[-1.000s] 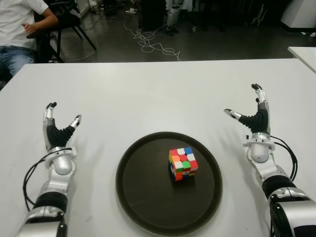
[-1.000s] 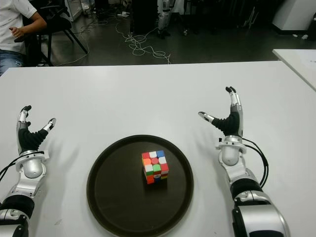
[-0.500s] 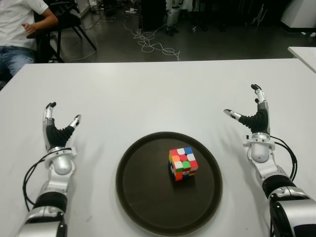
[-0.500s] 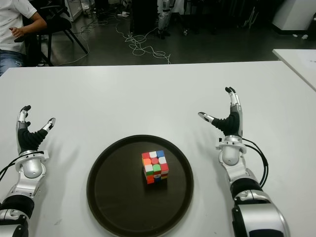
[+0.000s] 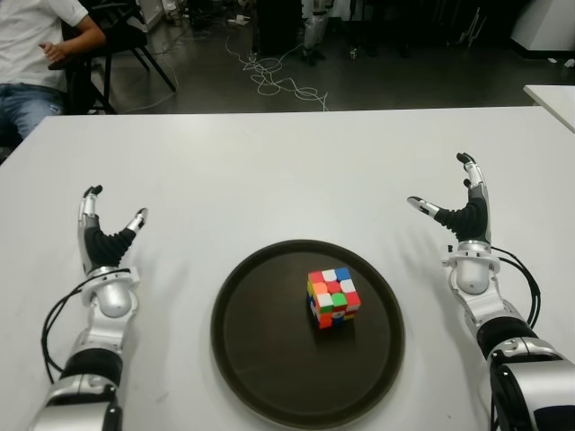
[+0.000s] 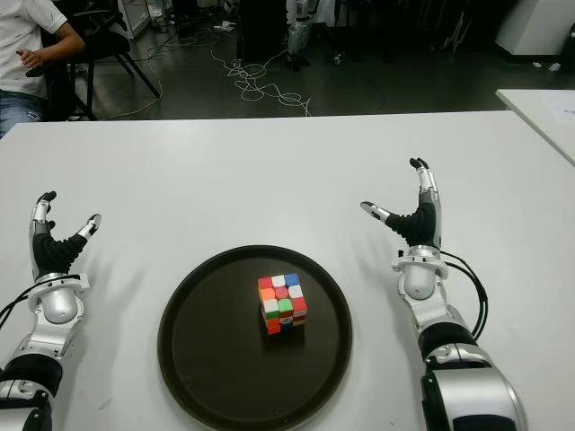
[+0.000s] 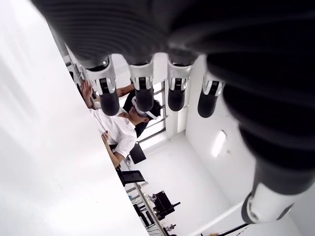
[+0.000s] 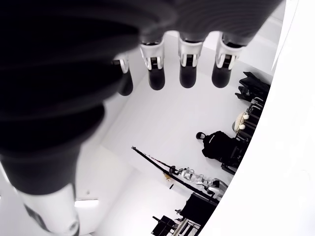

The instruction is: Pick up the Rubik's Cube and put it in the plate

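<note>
Rubik's Cube (image 5: 333, 299), a multicoloured plastic block, sits in the left eye view near the middle of the round dark-brown plate (image 5: 260, 359) on the white table (image 5: 269, 171), so the task looks done. Rigid, light and probably a little slick, it would best be pinched across two opposite flat faces. Left hand (image 5: 106, 235) and right hand (image 5: 456, 211) flank the plate, well apart from it. Left wrist view: straight fingers (image 7: 143, 92), nothing held. Right wrist view: fingers (image 8: 189, 66) likewise extended and empty.
</note>
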### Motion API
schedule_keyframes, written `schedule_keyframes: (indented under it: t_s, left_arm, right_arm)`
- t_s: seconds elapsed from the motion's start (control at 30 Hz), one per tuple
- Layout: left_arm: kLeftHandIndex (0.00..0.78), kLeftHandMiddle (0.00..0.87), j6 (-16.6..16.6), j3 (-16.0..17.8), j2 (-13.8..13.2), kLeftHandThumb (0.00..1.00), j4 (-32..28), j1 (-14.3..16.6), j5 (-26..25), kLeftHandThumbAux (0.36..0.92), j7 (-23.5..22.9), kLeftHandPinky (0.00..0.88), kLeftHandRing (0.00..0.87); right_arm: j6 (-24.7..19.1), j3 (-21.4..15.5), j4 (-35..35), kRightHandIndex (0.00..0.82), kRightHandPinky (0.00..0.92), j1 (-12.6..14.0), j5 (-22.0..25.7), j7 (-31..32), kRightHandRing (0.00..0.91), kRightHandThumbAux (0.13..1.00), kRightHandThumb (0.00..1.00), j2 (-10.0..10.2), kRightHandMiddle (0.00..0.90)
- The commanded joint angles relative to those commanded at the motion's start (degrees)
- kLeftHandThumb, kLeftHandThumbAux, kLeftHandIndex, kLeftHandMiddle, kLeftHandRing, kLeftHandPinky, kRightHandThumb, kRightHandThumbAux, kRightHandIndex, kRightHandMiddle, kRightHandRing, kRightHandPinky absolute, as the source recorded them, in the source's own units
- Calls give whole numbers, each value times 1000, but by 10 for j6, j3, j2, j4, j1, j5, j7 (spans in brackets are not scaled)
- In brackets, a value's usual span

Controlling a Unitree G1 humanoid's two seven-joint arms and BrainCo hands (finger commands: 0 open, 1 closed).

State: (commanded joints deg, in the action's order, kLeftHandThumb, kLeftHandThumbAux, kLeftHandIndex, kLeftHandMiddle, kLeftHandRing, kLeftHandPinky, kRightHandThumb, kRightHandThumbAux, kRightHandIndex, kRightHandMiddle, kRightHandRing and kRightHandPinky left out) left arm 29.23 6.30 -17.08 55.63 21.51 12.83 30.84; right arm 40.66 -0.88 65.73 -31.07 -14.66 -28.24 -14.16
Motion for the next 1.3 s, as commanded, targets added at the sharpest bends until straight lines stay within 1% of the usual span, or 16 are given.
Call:
schedule_keyframes:
  t_s: [0.1,0.23,0.43,0.57,0.8,1.03,1.13,1.3]
  left_arm:
    - [22,11,2,1,1,0,2,2,-2,650,-2,35,4]
    - [23,10,4,1,1,0,5,4,-3,662,-1,12,0]
    - [23,5,3,1,2,0,6,5,-2,661,2,4,0]
    - [24,10,3,1,2,0,7,6,-2,657,2,16,0]
    - [30,18,4,0,2,0,8,7,-1,678,3,16,2]
    - [32,24,4,0,3,0,8,8,-1,685,4,14,7]
    - [31,21,2,-1,3,0,8,8,0,685,6,14,6]
    - [32,32,1,0,3,0,9,9,-2,674,5,39,22]
  right_arm:
    - [0,-1,-1,13,7,0,2,3,0,765,0,1,0]
    - [0,-3,-3,16,10,0,6,7,0,770,0,3,0]
    - [-1,-4,-4,16,7,0,9,10,0,761,0,4,0]
    - [0,-4,-4,15,8,1,9,11,0,762,0,4,0]
    - [0,-4,-6,19,14,1,12,14,0,783,0,3,0]
    - [-3,-3,-6,18,10,1,10,8,0,763,0,3,0]
    - [-4,-1,-6,22,10,1,8,5,0,764,0,3,0]
    - [-4,0,-7,24,15,1,8,7,0,761,0,3,0]
